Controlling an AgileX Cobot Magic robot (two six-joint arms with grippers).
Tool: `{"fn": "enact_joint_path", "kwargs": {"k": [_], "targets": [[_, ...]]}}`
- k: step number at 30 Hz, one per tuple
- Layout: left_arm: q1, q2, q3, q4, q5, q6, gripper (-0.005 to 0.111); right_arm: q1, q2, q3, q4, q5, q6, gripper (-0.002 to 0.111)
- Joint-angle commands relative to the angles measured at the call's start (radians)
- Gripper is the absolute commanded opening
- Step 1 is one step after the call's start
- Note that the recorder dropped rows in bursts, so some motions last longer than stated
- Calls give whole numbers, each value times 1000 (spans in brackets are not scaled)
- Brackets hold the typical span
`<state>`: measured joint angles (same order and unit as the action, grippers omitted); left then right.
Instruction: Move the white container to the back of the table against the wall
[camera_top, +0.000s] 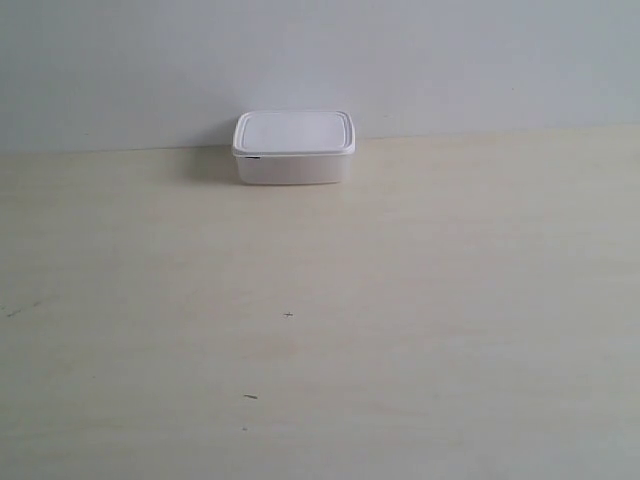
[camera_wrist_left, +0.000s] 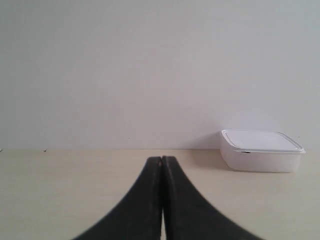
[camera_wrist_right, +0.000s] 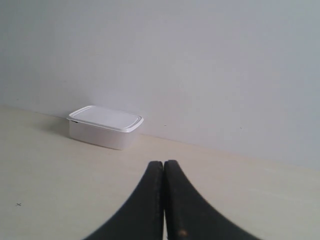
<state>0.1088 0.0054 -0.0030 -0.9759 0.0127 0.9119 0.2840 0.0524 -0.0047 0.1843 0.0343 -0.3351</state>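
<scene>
The white container (camera_top: 293, 147) stands with its lid on at the back of the table (camera_top: 320, 330), right by the wall (camera_top: 320, 60). It also shows in the left wrist view as the white container (camera_wrist_left: 261, 150) and in the right wrist view as the white container (camera_wrist_right: 105, 126). My left gripper (camera_wrist_left: 162, 159) is shut with nothing in it, well short of the box. My right gripper (camera_wrist_right: 163, 163) is shut too, empty and far from the box. Neither arm appears in the exterior view.
A few tiny dark specks (camera_top: 288, 315) mark the pale wood-grain table. The wall (camera_wrist_left: 150, 70) runs plain along the whole back edge.
</scene>
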Motion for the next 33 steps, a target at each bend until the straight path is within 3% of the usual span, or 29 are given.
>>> {"fn": "enact_joint_path", "kwargs": {"k": [1, 33], "targets": [[2, -5, 3, 5, 11, 4, 0, -5, -6, 5, -11, -2, -1, 0], [2, -5, 3, 5, 80, 4, 0, -5, -6, 5, -11, -2, -1, 0]]}}
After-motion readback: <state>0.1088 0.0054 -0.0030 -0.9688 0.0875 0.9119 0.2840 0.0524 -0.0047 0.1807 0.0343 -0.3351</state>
